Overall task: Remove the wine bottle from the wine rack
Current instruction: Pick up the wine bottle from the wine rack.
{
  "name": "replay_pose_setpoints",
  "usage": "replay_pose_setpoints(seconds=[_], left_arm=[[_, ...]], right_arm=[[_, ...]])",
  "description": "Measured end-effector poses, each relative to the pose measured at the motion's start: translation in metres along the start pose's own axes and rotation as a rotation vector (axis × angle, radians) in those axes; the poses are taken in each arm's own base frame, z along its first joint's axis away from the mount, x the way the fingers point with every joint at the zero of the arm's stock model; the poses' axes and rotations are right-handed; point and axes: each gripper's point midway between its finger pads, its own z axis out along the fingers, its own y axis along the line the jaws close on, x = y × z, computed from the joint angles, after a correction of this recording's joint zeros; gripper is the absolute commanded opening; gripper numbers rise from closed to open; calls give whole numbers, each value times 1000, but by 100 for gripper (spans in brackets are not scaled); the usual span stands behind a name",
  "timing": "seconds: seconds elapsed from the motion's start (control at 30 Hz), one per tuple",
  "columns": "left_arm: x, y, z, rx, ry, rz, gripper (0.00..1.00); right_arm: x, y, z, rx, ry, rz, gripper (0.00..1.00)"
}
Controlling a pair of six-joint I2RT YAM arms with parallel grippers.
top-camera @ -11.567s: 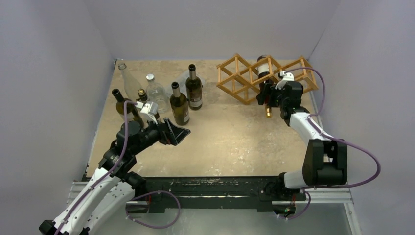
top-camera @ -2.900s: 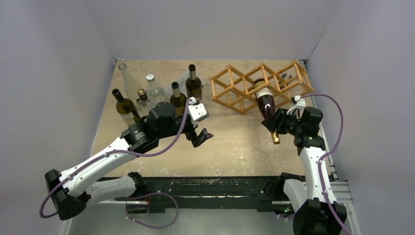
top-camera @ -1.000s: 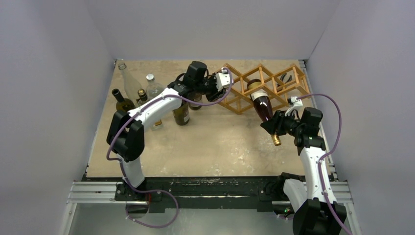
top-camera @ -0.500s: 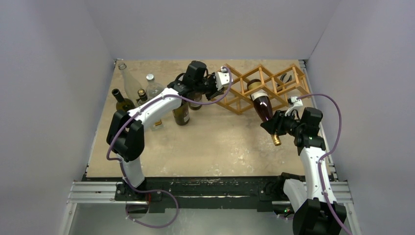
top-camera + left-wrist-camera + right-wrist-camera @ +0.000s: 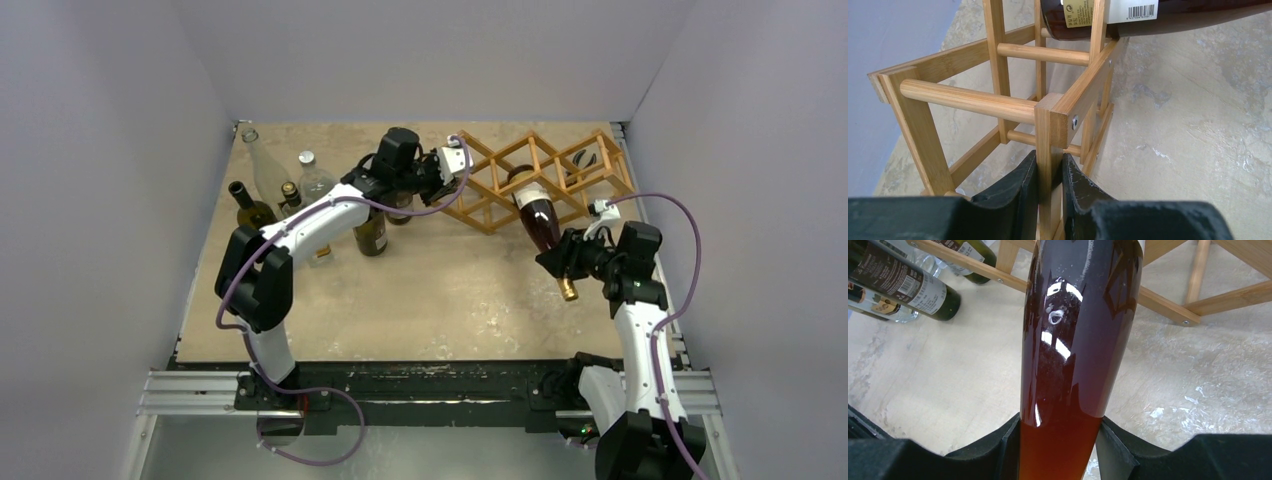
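The wine rack (image 5: 497,160), a light wooden lattice, stands at the back right of the table. A dark red wine bottle (image 5: 538,215) with a white label lies in a middle cell, its gold-capped neck pointing toward the near edge. My right gripper (image 5: 565,262) is shut on the bottle's neck and shoulder; in the right wrist view the bottle (image 5: 1075,340) fills the gap between the pads of that gripper (image 5: 1058,440). My left gripper (image 5: 452,170) is shut on an upright post (image 5: 1050,130) at the rack's left end, with the left gripper (image 5: 1049,170) pads pressed against both sides of the post.
Several bottles stand at the back left: dark green ones (image 5: 370,215) and clear ones (image 5: 262,160). The left arm reaches over them. Grey walls close in the table on three sides, and the rack sits near the right wall.
The left gripper has shut on the rack's post. The right gripper and the bottle have shifted slightly toward the near edge, with more of the bottle out of its cell.
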Motion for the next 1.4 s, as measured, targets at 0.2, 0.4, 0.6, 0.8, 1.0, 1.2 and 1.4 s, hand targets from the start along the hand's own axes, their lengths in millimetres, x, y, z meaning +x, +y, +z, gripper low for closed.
replay_pose_setpoints(seconds=[0.2,0.4,0.6,0.8,1.0,1.2,1.4], left_arm=[[0,-1,-1,-5,-8,-15,0],[0,-1,-2,-15,-14,-27,0],[0,-2,-2,-19,-21,-41,0],[0,-3,-2,-24,-21,-54,0],[0,-2,-2,-27,-24,-56,0],[0,-2,-1,-31,-26,-62,0],[0,-3,-1,-33,-26,-69,0]], right_arm=[[-1,3,-7,8,17,5,0],[-3,8,-12,4,30,35,0],[-3,13,-19,7,36,66,0],[-2,17,-24,11,41,100,0],[0,19,-28,20,41,125,0],[-1,23,-34,24,40,149,0],[-1,27,-37,23,37,177,0]])
